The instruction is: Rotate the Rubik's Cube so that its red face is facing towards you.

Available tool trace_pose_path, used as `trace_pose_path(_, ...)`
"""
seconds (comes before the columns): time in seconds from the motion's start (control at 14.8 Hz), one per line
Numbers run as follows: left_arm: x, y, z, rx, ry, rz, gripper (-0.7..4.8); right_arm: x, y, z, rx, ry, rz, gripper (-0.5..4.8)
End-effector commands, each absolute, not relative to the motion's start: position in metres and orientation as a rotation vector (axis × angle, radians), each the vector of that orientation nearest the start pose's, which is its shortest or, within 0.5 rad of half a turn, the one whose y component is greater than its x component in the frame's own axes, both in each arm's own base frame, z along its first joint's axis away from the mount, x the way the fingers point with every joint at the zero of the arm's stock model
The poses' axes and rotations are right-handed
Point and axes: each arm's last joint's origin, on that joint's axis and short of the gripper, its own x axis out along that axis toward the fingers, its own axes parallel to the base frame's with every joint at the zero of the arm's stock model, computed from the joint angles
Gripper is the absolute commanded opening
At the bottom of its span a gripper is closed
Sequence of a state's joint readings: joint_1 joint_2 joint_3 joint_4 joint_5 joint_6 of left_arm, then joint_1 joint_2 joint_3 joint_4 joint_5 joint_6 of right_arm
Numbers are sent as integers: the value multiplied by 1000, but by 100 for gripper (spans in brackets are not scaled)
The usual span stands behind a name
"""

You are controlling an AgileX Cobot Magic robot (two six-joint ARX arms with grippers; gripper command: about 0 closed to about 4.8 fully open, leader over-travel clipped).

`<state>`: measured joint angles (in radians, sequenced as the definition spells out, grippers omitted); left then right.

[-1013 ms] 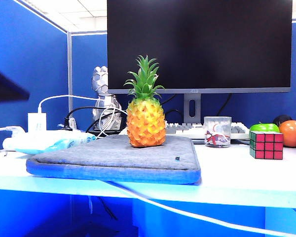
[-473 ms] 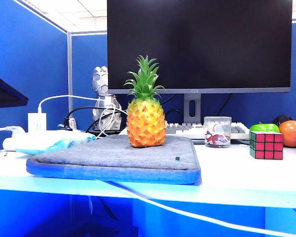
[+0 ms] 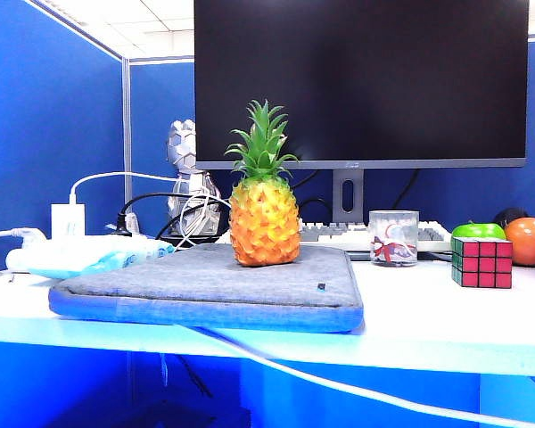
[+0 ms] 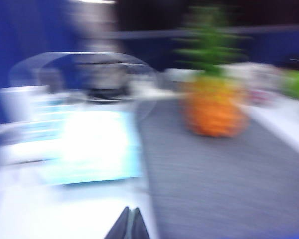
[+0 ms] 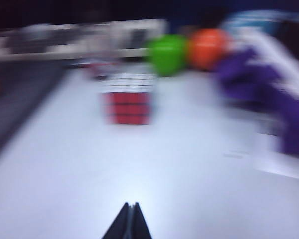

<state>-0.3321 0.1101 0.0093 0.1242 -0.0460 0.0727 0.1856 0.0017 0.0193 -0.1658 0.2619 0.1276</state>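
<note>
- The left claw (image 4: 129,224) shows in its blurred wrist view as two dark fingertips pressed together, holding nothing, above the white tabletop (image 4: 50,214) beside the grey mat (image 4: 224,184).
- The right claw (image 5: 130,221) likewise has its tips closed together, empty, over bare white tabletop, well short of the Rubik's Cube (image 5: 129,98).
- Neither claw appears in the exterior view.
- One Rubik's Cube (image 3: 481,261) sits at the right end of the tabletop (image 3: 428,325), the red face (image 3: 494,262) turned toward the exterior camera, a green side to its left.
- Just behind the cube: one green apple (image 3: 478,230) and one orange fruit (image 3: 528,239).
- One pineapple (image 3: 263,201) stands upright on the mat.
- One clear glass cup (image 3: 393,237) holds something red and white; I cannot tell what.
- One dark monitor (image 3: 357,80) stands behind; its small logo is unreadable.
</note>
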Motion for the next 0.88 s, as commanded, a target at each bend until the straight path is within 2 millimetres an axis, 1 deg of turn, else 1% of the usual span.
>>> trace_pose_path(0.07,101,-18,172,65,-53,-136,-2,95,-1,156,106,122,-207,-6)
trace_pose_path(0.27,101,-17,173,65,-60,-139,-2,95,-3,155,107,124,-226,-6)
trace_pose_path(0.41,98,-16,176,61,-98,-135,-2,95,-3,151,104,141,-231,-6)
trace_pose_path(0.54,95,-16,179,56,-140,-134,-2,95,-3,151,105,138,-228,-6)
trace_pose_path(0.88,95,-16,179,57,-133,-134,-2,96,-6,150,109,130,-249,-6)
